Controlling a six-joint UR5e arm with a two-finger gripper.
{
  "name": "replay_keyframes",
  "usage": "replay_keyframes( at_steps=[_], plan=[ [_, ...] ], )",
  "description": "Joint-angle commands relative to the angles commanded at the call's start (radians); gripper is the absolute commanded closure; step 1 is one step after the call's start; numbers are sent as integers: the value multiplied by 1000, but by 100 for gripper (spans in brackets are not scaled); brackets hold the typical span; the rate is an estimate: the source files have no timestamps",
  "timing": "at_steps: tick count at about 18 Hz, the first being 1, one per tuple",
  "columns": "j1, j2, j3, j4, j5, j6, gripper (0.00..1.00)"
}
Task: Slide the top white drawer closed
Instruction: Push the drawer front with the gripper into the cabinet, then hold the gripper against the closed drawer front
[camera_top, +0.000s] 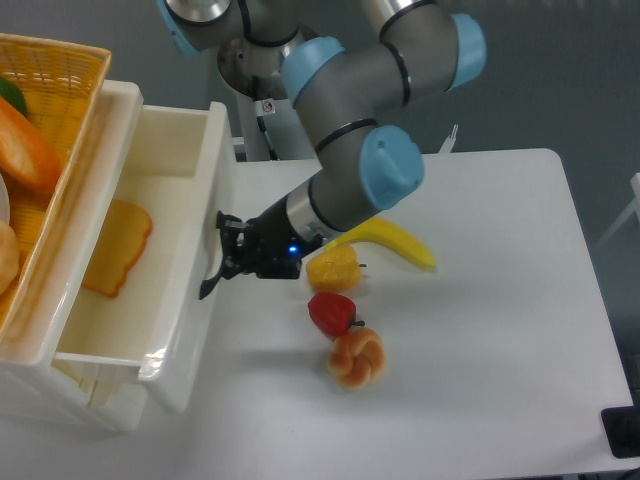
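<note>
The top white drawer (150, 260), left of frame, stands partly open. The hand (228, 260) presses at its black handle (212, 275); the gripper is closed. Recommended: push leftward, square to the front, avoiding skew.

One top white drawer (190, 250), partly open, holding one bread slice (112, 262). One yellow wicker basket (62, 100) at ten o'clock, contents partly cut off; count not possible. On the tabletop (500, 320): one banana (392, 243), one orange-yellow fruit (333, 268), one red fruit (331, 313), one bread roll (357, 360). One arm, one gripper (228, 262).
</note>
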Motion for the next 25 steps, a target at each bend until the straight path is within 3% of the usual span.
replay_keyframes(
  at_steps=[7, 13, 25],
  plan=[
    [-66, 8, 2, 9, 2, -48, 100],
    [-108, 2, -8, 84, 5, -129, 100],
    [-149, 3, -9, 87, 5, -143, 100]
  ],
)
